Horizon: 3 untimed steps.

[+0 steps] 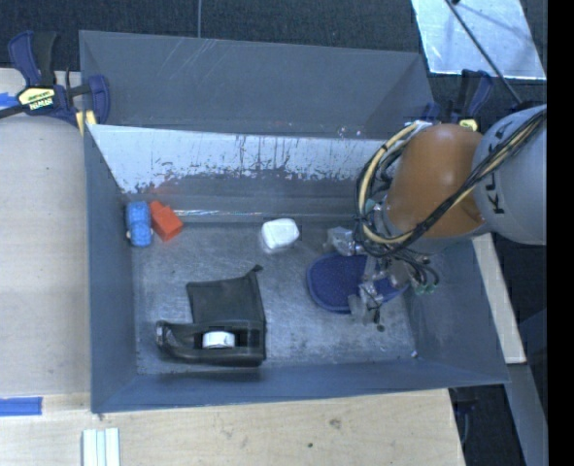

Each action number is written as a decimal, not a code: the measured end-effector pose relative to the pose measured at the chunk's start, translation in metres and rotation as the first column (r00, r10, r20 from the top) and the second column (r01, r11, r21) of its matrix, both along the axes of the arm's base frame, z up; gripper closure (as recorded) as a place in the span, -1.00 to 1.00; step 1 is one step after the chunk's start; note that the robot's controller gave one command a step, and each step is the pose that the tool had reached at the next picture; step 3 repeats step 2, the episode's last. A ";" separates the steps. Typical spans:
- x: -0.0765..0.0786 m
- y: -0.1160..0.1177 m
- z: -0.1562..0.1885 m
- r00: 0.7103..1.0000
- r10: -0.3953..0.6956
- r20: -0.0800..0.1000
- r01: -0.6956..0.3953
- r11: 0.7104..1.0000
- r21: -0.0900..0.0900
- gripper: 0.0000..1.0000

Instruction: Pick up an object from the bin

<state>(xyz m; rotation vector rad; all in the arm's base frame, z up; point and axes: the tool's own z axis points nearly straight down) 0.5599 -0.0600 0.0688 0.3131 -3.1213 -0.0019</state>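
Your gripper point(374, 307) is low in the right end of the bin point(267, 388), at the right edge of a blue disc point(327, 282) that lies flat on the floor there, near the right wall. From this angle the claw's metal overlaps the disc's rim, so it looks to be touching the disc or hanging just above it. You cannot tell how the claw stands, wide or narrow, because the wrist and its cables point(382, 168) crowd that spot. Above the claw you see the orange cover point(440, 178) of the wrist, with the grey arm point(520, 178) coming in from the right. The other things in the bin lie apart from the gripper. A white lump point(280, 234) rests up and left of the disc, near the back wall and clear of the disc. At the far left, by the back wall, an orange block point(167, 221) lies just beside a blue cylinder point(138, 224), with the cylinder on the left. Towards the front, left of centre, a tape dispenser point(182, 343) with a white roll point(217, 339) in it lies along the front wall. A black pouch point(228, 301) rests just behind the dispenser, overlapping its top.
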 end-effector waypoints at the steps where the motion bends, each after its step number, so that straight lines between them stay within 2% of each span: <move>1: 0.003 0.000 0.005 1.000 0.001 0.009 -0.001 1.000 0.000 1.00; 2: 0.004 0.004 0.154 0.941 0.339 0.014 -0.339 0.941 -0.004 1.00; 3: 0.004 0.004 0.154 0.941 0.339 0.014 -0.339 0.941 -0.004 1.00</move>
